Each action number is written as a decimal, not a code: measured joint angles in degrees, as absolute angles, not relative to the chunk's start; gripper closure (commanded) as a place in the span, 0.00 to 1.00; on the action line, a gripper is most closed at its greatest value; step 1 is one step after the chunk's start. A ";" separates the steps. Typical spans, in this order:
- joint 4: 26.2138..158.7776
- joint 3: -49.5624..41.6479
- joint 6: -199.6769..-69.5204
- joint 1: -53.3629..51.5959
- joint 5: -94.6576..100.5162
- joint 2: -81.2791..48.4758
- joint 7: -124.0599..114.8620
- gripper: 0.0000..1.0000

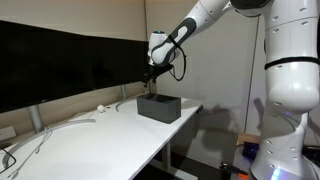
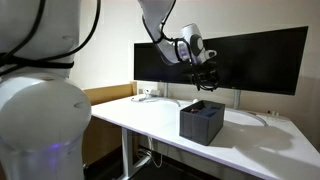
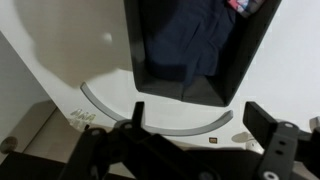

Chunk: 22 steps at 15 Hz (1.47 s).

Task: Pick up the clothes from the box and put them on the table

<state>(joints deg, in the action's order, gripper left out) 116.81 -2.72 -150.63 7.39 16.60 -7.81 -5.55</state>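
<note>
A dark open box (image 1: 159, 106) stands on the white table (image 1: 100, 135); it also shows in an exterior view (image 2: 202, 121). In the wrist view the box (image 3: 135, 60) holds dark blue clothes (image 3: 190, 35) with a bit of red at one corner. My gripper (image 1: 148, 74) hangs above the box, also seen in an exterior view (image 2: 207, 74). In the wrist view its two fingers (image 3: 195, 120) are spread wide apart and hold nothing.
A grey monitor stand foot (image 3: 150, 122) curves across the table beside the box. A dark screen (image 2: 250, 55) stands on the back of the table. Cables and a socket strip (image 1: 100, 108) lie along the table's back edge.
</note>
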 measured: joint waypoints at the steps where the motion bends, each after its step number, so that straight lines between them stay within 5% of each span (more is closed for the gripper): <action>1: 116.28 -3.04 -149.94 7.15 16.60 -8.57 -5.55 0.00; 22: 107.33 -4.71 -135.95 7.07 7.92 -14.62 3.00 0.00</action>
